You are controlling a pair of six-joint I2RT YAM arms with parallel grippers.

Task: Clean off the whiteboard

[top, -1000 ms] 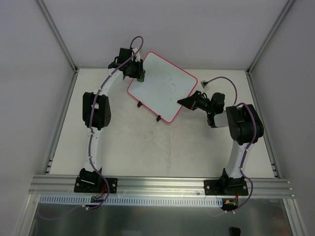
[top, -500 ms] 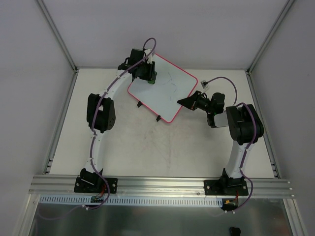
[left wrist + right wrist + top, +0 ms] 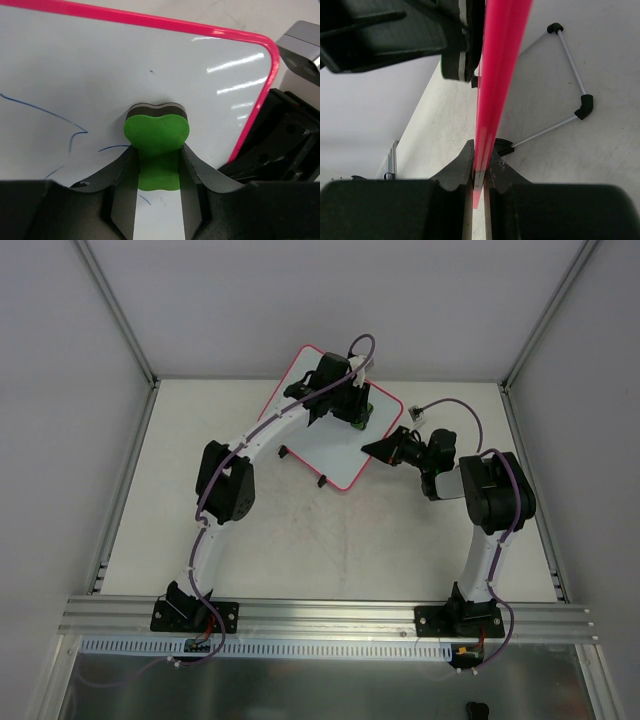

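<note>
The whiteboard (image 3: 325,445) with its pink-red frame stands tilted at the back middle of the table. My right gripper (image 3: 378,448) is shut on its right edge; the right wrist view shows the pink frame (image 3: 497,75) edge-on between the jaws. My left gripper (image 3: 352,412) is over the board's upper right part, shut on a green eraser (image 3: 157,145) pressed against the white surface (image 3: 75,65). Thin blue pen lines (image 3: 70,135) remain left of the eraser.
The board's two black clip feet (image 3: 303,466) rest on the table by its lower edge. A thin wire stand with black corner pieces (image 3: 572,75) lies behind the board. A small white cable connector (image 3: 416,414) lies near the right arm.
My left gripper has swept the eraser across the board from its upper left corner to its upper right part. The right arm and board have stayed put.
</note>
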